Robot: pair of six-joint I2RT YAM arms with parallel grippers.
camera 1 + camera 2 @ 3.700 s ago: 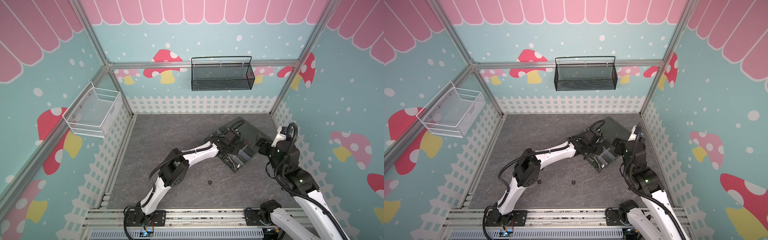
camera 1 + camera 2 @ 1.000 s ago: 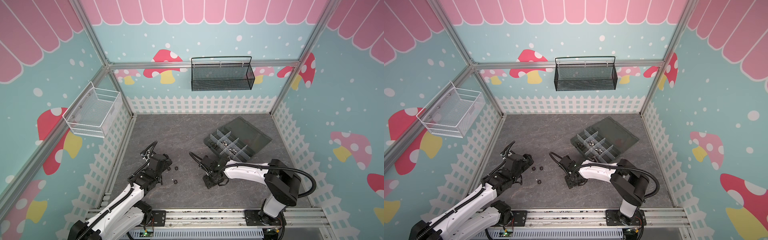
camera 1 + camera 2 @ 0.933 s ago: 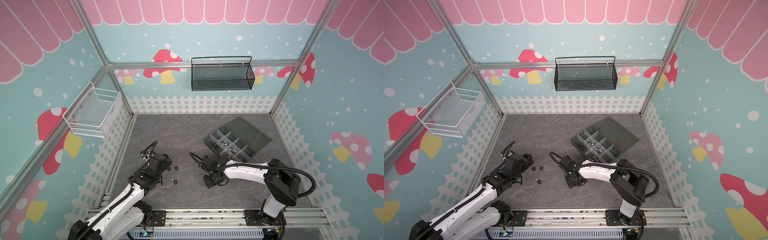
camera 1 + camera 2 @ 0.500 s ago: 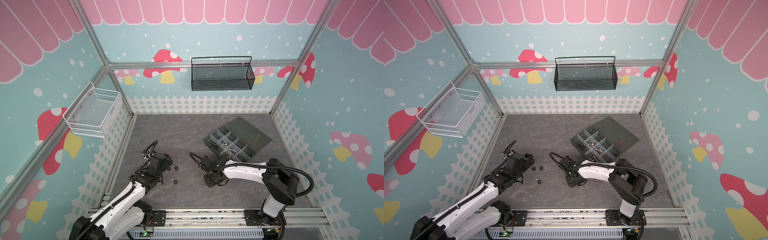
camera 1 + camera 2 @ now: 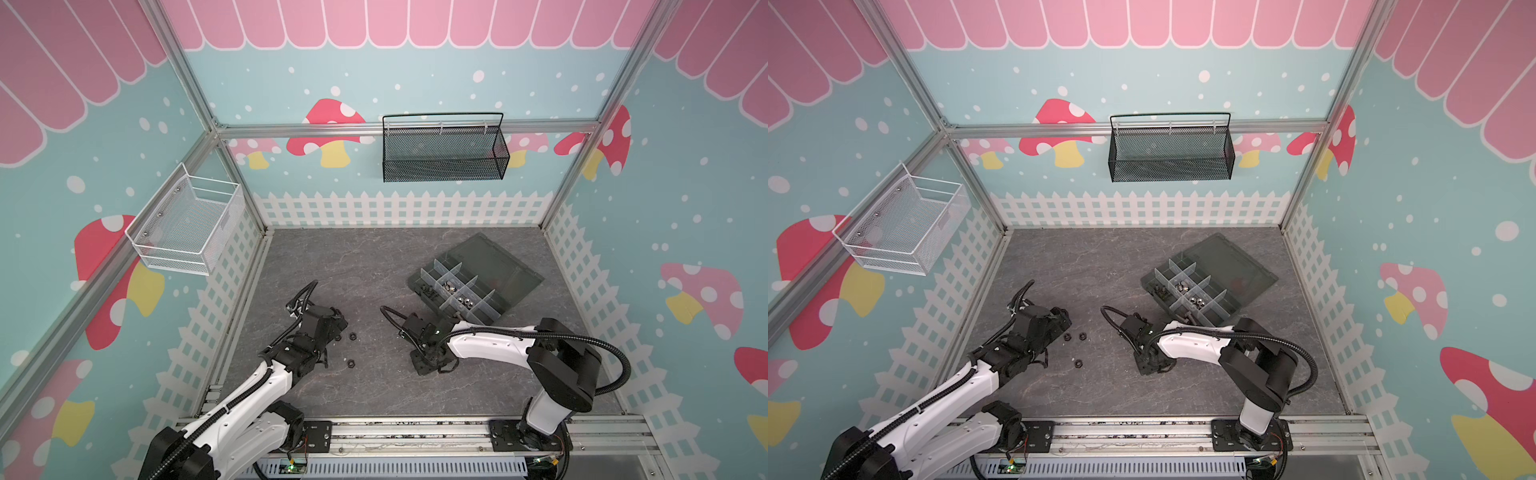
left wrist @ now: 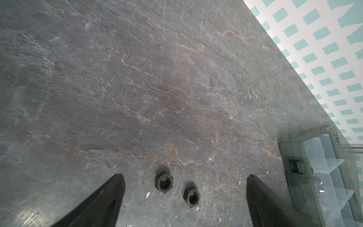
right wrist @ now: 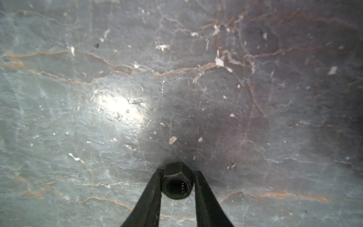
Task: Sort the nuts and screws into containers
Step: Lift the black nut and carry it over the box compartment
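Pinching a black nut (image 7: 177, 183) by two opposite sides, as far as the right wrist view shows, the right jaws hold it where it sits on the desk (image 5: 353, 270), not yet lifted. In both top views the arm hides this nut. It lies in the near middle of the desk, off the near corner of the organizer box (image 5: 482, 309).

The grip is probably safest on flat faces rather than corners, so the six-sided ring cannot twist out. A straight, slow lift seems wise, since only the slim tips hold it. Letting go low inside a compartment should keep it from bouncing over the dividers (image 5: 446, 270). Which compartment suits it I cannot tell, because the contents are too small to sort by eye.

The left jaws are spread wide and hold nothing, and they hover over two more nuts (image 6: 164, 181) lying flat, close but apart. A third nut (image 5: 351, 364) lies nearer, by itself.

The nuts look like hard dark metal with a dull sheen, and threads show inside the held one. The tips of the jaws are matte black wedges tapering to narrow ends. The desk is grey and slate-like, veined with rust-coloured lines, flecked with white and slightly glossy. The box is smoky translucent plastic with cloudy clear dividers, and its lid (image 5: 498, 266) lies open on the far right.
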